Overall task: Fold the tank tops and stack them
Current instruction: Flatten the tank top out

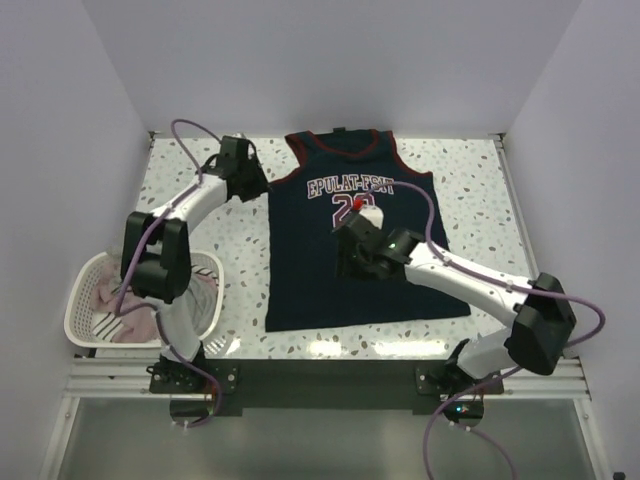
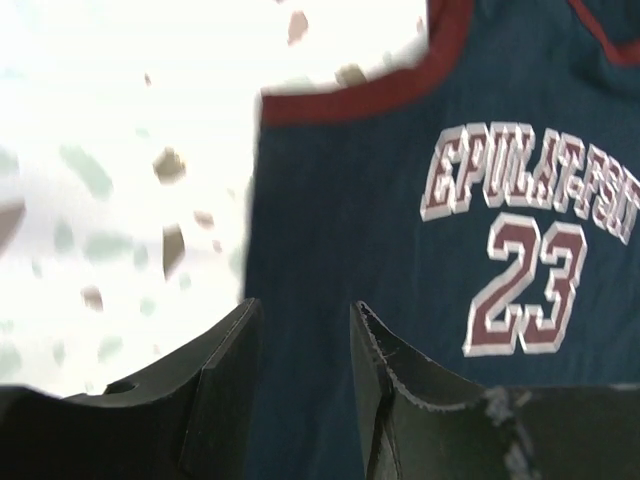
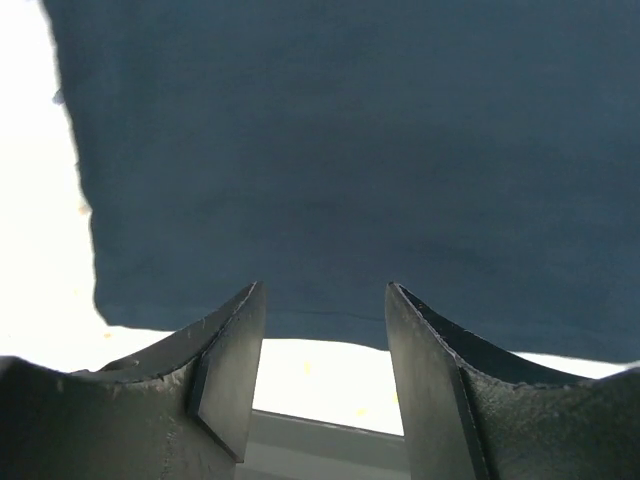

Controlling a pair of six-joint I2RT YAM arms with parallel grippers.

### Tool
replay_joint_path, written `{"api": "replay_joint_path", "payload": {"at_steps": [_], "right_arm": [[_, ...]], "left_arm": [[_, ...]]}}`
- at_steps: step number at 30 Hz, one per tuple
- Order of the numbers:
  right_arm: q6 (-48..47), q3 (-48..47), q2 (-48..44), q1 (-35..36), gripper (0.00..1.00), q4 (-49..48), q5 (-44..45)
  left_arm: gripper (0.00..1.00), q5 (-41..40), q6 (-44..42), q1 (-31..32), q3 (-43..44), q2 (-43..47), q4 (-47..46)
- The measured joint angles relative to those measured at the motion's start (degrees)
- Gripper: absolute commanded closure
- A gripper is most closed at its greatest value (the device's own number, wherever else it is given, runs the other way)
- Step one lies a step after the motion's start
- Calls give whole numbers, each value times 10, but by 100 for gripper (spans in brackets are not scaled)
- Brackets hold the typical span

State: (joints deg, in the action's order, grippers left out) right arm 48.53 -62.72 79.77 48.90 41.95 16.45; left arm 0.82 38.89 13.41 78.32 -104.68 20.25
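Navy jersey tank top with dark red trim (image 1: pixel 310 270) lies flat mid-frame, long axis top-to-bottom. Left gripper (image 2: pixel 305 305) sits at its upper-left edge, right gripper (image 3: pixel 322 290) above the lower hem; both are parted and empty.

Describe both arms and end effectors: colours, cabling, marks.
Both look alike. The left arm and right arm have curved white links and chunky black joint housings. A lilac cable loops loosely outside each arm, from base to wrist. The left end effector and right end effector are matte black. The fingers are wedge-shaped with blunt tips and scuffed pale edges. No lettering is visible.
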Motion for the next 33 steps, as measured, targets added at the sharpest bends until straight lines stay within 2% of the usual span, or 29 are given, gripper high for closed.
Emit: {"api": "replay_joint_path", "payload": {"at_steps": [3, 5, 7, 12, 16, 22, 33], "right_arm": [[5, -38, 57, 59, 49, -28, 9], [6, -69, 100, 95, 57, -43, 12], [5, -103, 148, 130, 58, -61, 17], [2, -205, 270, 210, 64, -69, 34], [1, -247, 327, 253, 68, -67, 36], [4, -293, 382, 285, 75, -53, 41], [24, -329, 434, 296, 74, -6, 93]], "left_arm": [[58, 3, -29, -15, 72, -76, 3], [58, 4, -51, -22, 119, -128, 3], [59, 7, -65, -25, 139, -156, 2], [58, 35, -87, -40, 144, -169, 7], [58, 42, -98, -53, 158, -168, 7], [59, 53, -102, -61, 161, -150, 7], [59, 76, -103, -63, 159, -127, 6]]}}
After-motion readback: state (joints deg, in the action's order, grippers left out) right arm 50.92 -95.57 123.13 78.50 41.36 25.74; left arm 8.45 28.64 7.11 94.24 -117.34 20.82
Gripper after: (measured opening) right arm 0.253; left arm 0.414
